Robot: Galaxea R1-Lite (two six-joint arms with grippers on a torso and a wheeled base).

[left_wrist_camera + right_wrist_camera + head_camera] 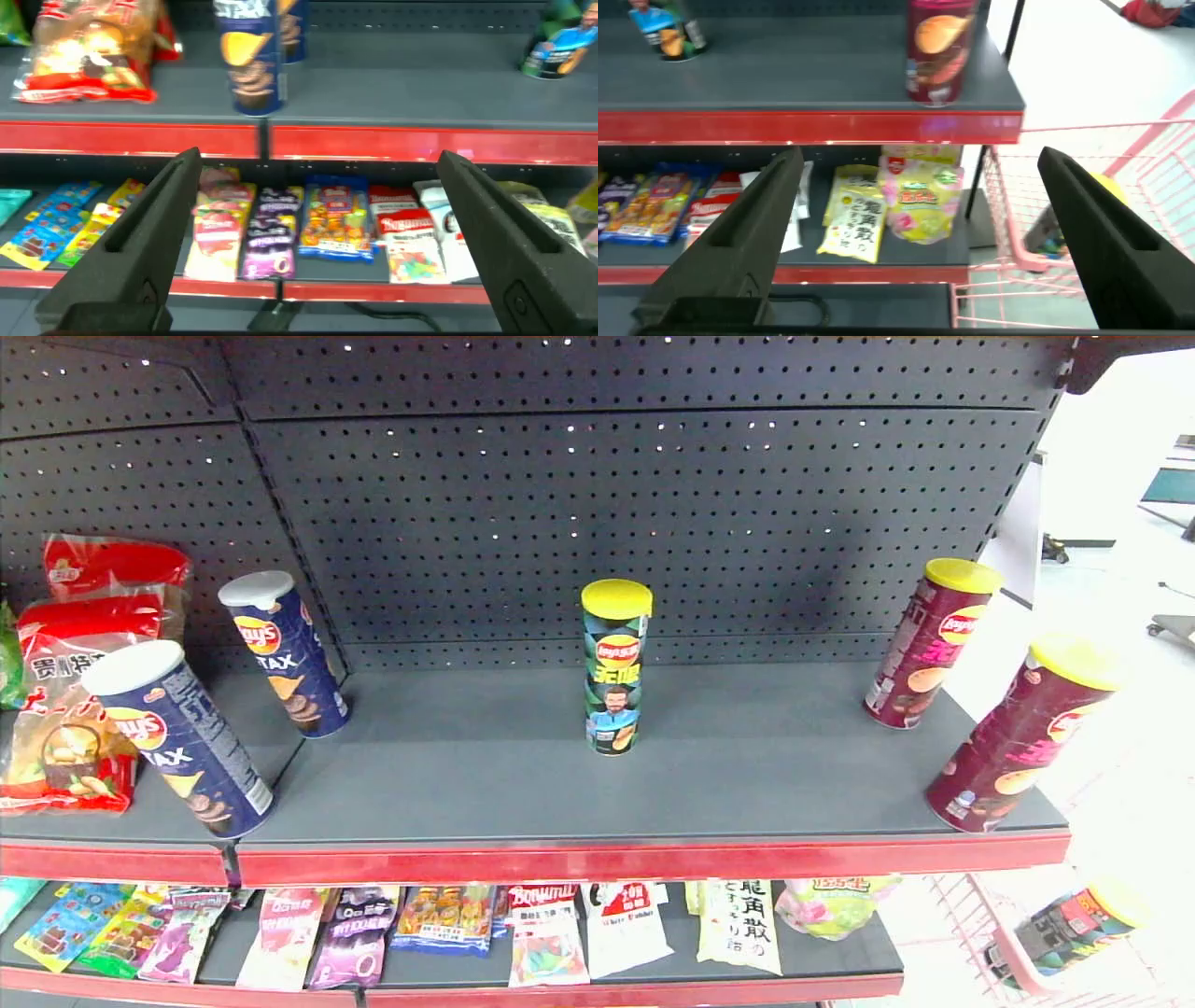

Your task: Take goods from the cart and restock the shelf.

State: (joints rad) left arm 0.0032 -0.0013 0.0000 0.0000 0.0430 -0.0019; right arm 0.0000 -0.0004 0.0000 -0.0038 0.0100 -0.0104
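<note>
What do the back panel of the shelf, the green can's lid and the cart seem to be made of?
Back panel: probably painted sheet metal, matte dark grey, with regular rows of punched holes.
Green can's lid: likely plastic, smooth and plain yellow, slightly wider than the can.
Cart: looks like coated metal wire, pink, with thin bars forming a grid.

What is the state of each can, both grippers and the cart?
Front blue can: upright, lid on.
Back blue can: upright, lid on.
Green can: upright, lid on.
Back maroon can: upright, lid on.
Front maroon can: upright, lid on.
Left gripper: jaws open, empty.
Right gripper: jaws open, empty.
Cart: holds a yellow-lidded can, tilted.
</note>
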